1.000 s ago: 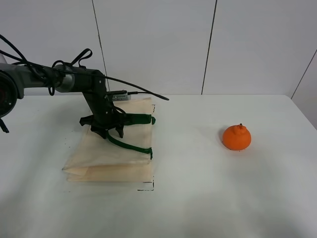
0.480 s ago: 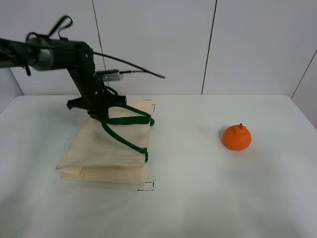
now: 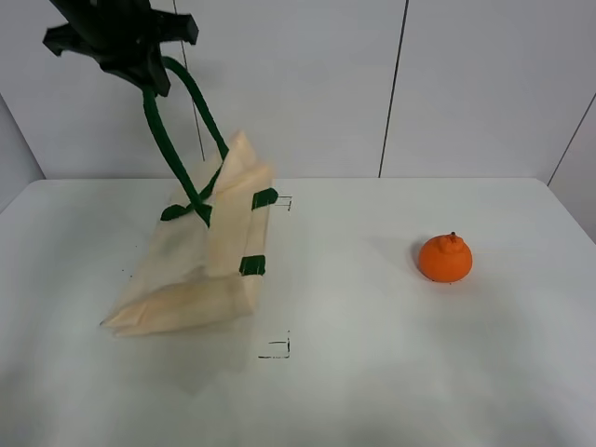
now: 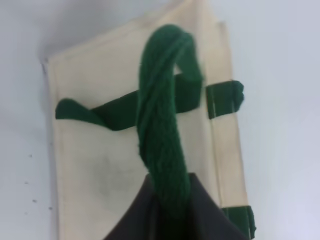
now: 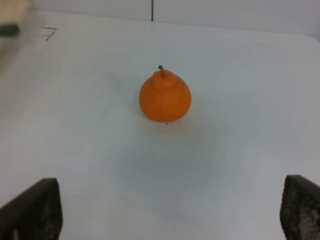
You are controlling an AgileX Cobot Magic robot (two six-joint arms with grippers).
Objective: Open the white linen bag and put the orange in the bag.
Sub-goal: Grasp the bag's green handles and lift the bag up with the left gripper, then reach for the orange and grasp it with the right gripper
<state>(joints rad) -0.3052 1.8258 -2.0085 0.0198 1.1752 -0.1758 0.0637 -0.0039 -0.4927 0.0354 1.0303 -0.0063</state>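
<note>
Left gripper (image 3: 126, 42) is up high, pinching the green handle (image 3: 172, 130). The white linen bag (image 3: 200, 270) hangs slanted beneath it, low end on the bench (image 3: 372, 372). Right gripper (image 5: 165, 215) is spread wide, with the orange (image 5: 165, 97) sitting just ahead, untouched.

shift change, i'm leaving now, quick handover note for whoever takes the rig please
Left gripper shut on the green handle, held high; the white linen bag hangs tilted from it, lower end on the table.
Right gripper open, empty, facing the orange, which sits on the table apart from the bag.
Done: handle gripped.
Left: open the bag, put the orange in.
</note>
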